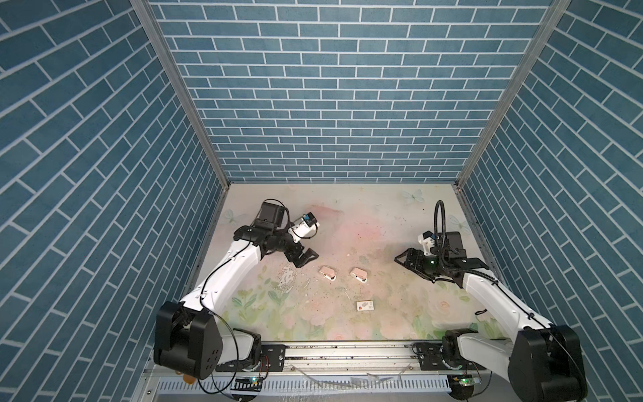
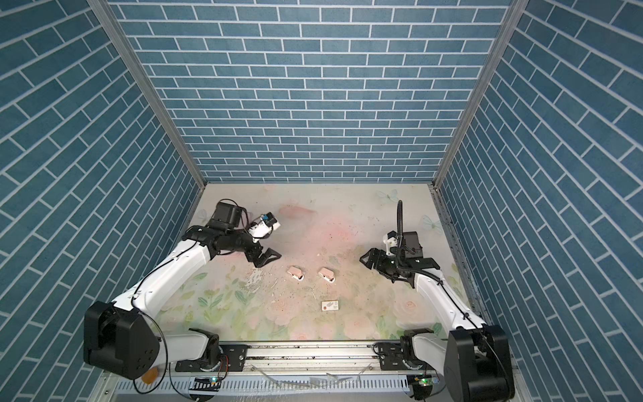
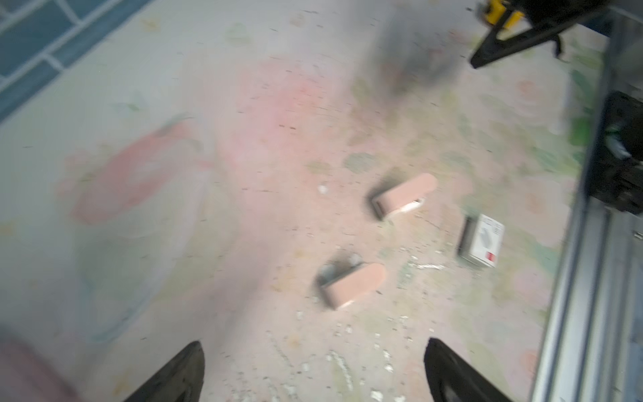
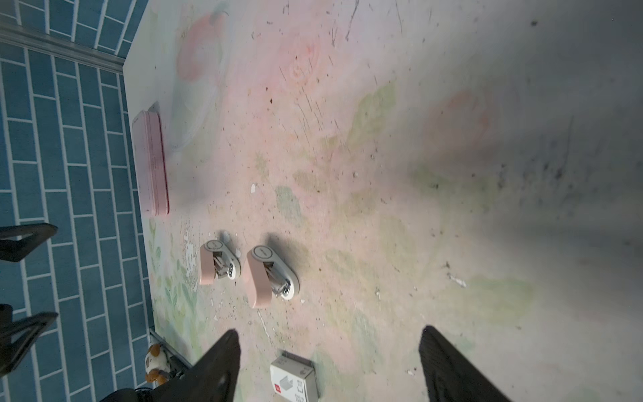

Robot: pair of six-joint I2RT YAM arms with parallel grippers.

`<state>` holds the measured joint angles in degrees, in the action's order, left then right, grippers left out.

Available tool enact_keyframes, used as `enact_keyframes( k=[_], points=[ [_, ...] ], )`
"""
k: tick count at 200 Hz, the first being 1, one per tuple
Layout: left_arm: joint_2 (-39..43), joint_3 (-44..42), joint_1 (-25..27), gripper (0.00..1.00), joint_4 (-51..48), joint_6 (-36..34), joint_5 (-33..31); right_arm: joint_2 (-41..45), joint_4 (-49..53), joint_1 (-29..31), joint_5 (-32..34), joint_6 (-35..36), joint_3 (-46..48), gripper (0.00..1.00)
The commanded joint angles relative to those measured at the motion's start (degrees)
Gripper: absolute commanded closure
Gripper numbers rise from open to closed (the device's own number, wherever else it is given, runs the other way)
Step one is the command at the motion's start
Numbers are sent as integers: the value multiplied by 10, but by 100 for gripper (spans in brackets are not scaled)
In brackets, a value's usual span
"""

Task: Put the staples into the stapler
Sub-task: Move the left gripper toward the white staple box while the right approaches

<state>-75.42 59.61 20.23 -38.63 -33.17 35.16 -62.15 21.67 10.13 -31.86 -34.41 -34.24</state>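
Two claws agape, nothing gripped. Finds the left gripper [image 1: 303,259] well left of the staple box [image 1: 364,305] and farther toward the back wall [image 1: 330,104], fingers spread wide around bare air. Passes next over two pink staplers on the floral table [image 1: 348,215]: the left stapler [image 1: 327,273] beyond the box and off to its left, the right stapler [image 1: 358,274] almost straight beyond it, each apart from the box and from the other. Reaches the box itself, flat on the table and closer to the front rail [image 1: 348,351] than either stapler, long axis running roughly side to side in both top views, red mark toward its left end. Keeps the staples out of clear sight, presumably inside the white sleeve; cannot separate them from the box at this blur. Ends at the right gripper [image 1: 405,264], beyond the box and to its right, likewise parted and empty. Puts that claw nearer the box than its partner, to judge by both top views; calls, even so, for the left gripper to reach down and rightward, jaws set across the box's short width.
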Motion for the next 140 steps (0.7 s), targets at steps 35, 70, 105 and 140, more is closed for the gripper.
enact_keyframes(
  k=[35, 70, 105, 140],
  points=[
    [3, -53, 107, 5, 73, 75, 94, 44, -43, 2, -64, -89, 53, 19],
    [-5, -124, 170, 3, 237, 101, 88, 32, -40, 1, -65, -93, 52, 19],
    [-22, -216, 227, 2, 420, 146, 46, 34, -45, 2, -82, -108, 57, 22],
    [-39, -280, 282, 2, 522, 181, -17, 56, -36, 2, -106, -126, 61, 24]
  ],
)
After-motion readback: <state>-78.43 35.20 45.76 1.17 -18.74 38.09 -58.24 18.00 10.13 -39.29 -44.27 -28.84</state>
